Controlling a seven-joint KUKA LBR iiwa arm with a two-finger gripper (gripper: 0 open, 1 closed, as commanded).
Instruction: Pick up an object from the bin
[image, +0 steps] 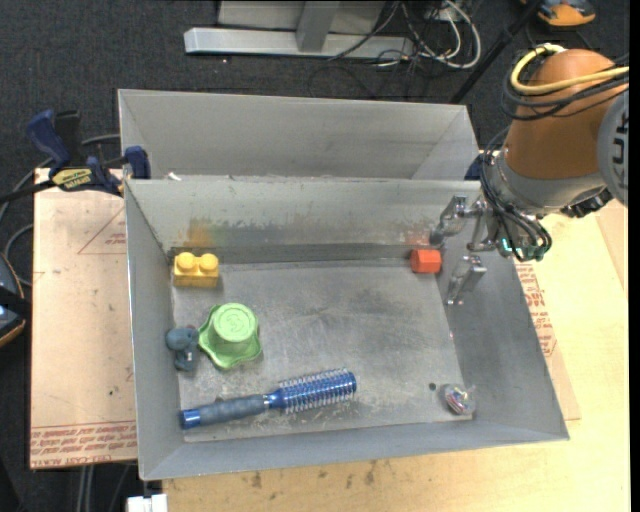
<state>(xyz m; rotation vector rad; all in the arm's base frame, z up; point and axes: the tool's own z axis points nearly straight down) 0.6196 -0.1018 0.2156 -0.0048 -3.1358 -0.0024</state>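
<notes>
orange block (426, 261): small, chunky, orange-red, flat faces and square edges, no markings I could make out. It sat just left of the jaws, at the foot of the back wall near the bin's right-hand corner.
contact: the block was beside the fingers, not between them. Couldn't tell if either one actually touched it.
gripper (448, 262): jaws were spread pretty wide with nothing in them. One finger was up by the back wall, the other nearer the front, and both were low against the right wall.
bin (300, 130): grey metal with sloped walls, the floor mostly bare around the jaws.
shiny bit (458, 400): tiny silvery thing well to the front of the jaws, down in the front right corner. Too small to say what it was.
blue hairbrush (272, 398): lay along the front, well apart from the jaws, bristle end on their side and handle pointing away.
green cup (232, 335): far left of the jaws.
blue-grey lump (183, 346): right up against the cup's far side.
yellow brick (196, 268): two studs, far across from the jaws by the back wall.
</notes>
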